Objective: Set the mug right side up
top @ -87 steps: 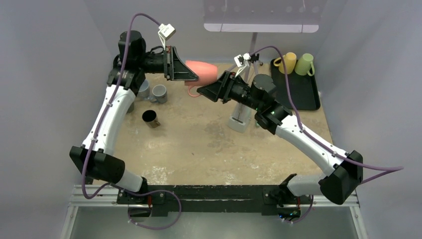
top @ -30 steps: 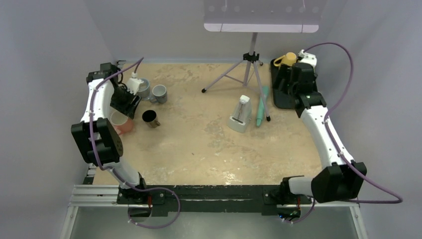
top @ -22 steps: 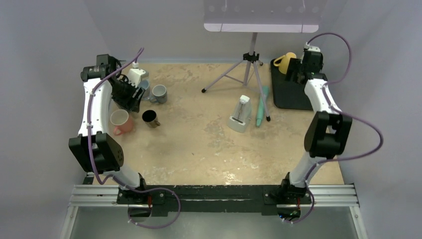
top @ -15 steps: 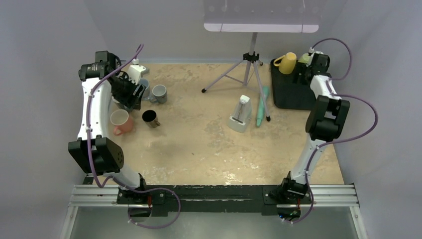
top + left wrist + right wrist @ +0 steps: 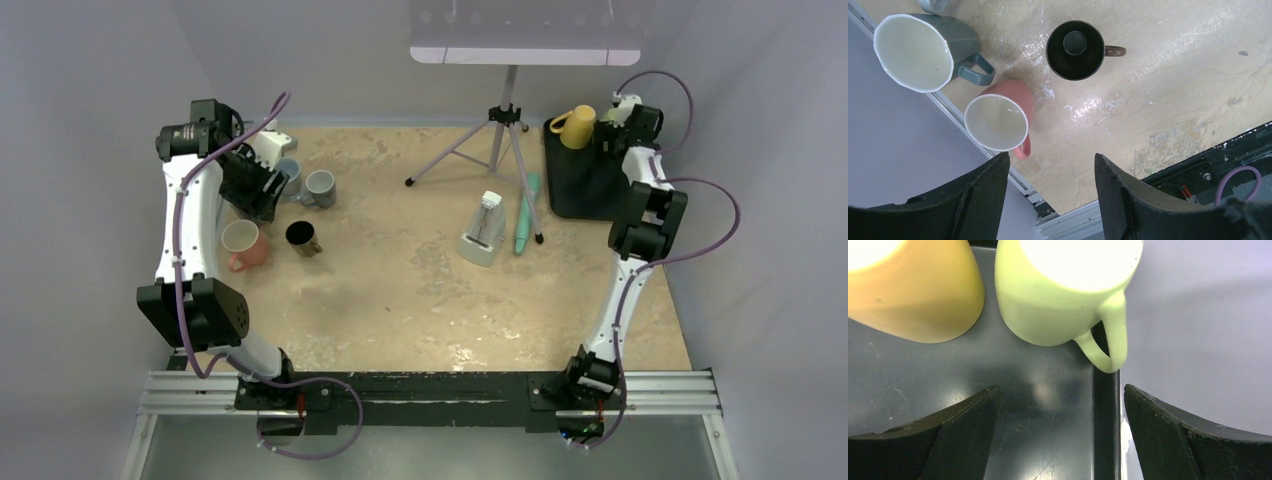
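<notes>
From above, the left pincer [image 5: 260, 192] hangs over the counter [image 5: 420, 290], with the pink mug [image 5: 240, 242] standing mouth up just nearside of it and a grey mug [image 5: 320, 187] just beside it. Its wrist view shows the fingers [image 5: 983, 195] spread and empty with the pink mug just past one tip, so a careless drop or sweep could, I judge, clip the rim and topple it. The right pincer [image 5: 1060, 390], likewise spread and empty, hovers over a black tray [image 5: 1038, 430] facing a green mug [image 5: 1063, 295] with a yellow mug [image 5: 913, 290] close alongside, which a wide approach might shove.
</notes>
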### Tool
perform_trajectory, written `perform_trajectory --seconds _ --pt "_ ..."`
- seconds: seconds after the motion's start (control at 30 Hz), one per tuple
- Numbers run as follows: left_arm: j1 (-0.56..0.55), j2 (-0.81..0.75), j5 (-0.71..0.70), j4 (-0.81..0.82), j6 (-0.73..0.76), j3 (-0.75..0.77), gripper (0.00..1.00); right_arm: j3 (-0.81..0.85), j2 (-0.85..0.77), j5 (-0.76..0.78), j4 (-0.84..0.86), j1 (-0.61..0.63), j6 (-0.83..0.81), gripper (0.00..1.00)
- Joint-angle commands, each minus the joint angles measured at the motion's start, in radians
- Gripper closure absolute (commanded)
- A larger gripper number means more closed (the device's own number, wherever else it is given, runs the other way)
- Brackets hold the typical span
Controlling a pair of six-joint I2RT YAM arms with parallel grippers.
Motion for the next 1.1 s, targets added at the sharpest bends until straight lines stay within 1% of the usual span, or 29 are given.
perform_trajectory --seconds 0.0,0.07,0.17,0.23,0.3,0.37,0.4,0.57,0.67,0.83,0.93,1.07 --pt "-0.004 0.019 -0.034 -0.017 -0.005 0.05 0.33 0.092 0.013 -0.042 0.07 -0.007 -0.082 0.04" --pt "-0.005 0.039 -0.041 -0.034 -0.015 0.078 0.33 0.152 0.037 -0.04 0.032 -0.008 -0.095 0.05" --pt "-0.005 0.067 -0.048 -0.052 -0.031 0.117 0.33 0.138 0.014 -0.068 0.04 -0.005 -0.113 0.05" --pt "-0.005 0.076 -0.051 -0.058 -0.036 0.13 0.33 0.134 -0.006 -0.068 0.011 -0.004 -0.132 0.06" --pt "-0.005 0.076 -0.052 -0.058 -0.037 0.132 0.33 0.078 -0.052 -0.048 0.043 -0.007 -0.175 0.06" --pt "-0.006 0.072 -0.052 -0.06 -0.035 0.127 0.33 0.024 -0.081 -0.006 0.105 -0.013 -0.225 0.03" --pt "-0.005 0.071 -0.054 -0.059 -0.033 0.124 0.33 0.036 -0.079 0.002 0.117 -0.016 -0.239 0.01" --pt "-0.005 0.078 -0.057 -0.059 -0.031 0.114 0.33 0.121 -0.016 -0.034 0.146 -0.032 -0.238 0.01" --pt "-0.006 0.088 -0.076 -0.065 -0.023 0.118 0.33 0.114 0.018 -0.066 0.175 -0.033 -0.264 0.01" --pt "-0.006 0.084 -0.1 -0.056 -0.019 0.117 0.33 0.092 0.043 -0.047 0.186 -0.035 -0.311 0.01" --pt "-0.007 0.09 -0.091 -0.049 -0.02 0.121 0.33 0.104 0.049 -0.087 0.167 -0.033 -0.325 0.01" --pt "-0.007 0.108 -0.089 -0.059 -0.032 0.146 0.33 0.144 0.049 -0.154 0.105 -0.033 -0.3 0.01"
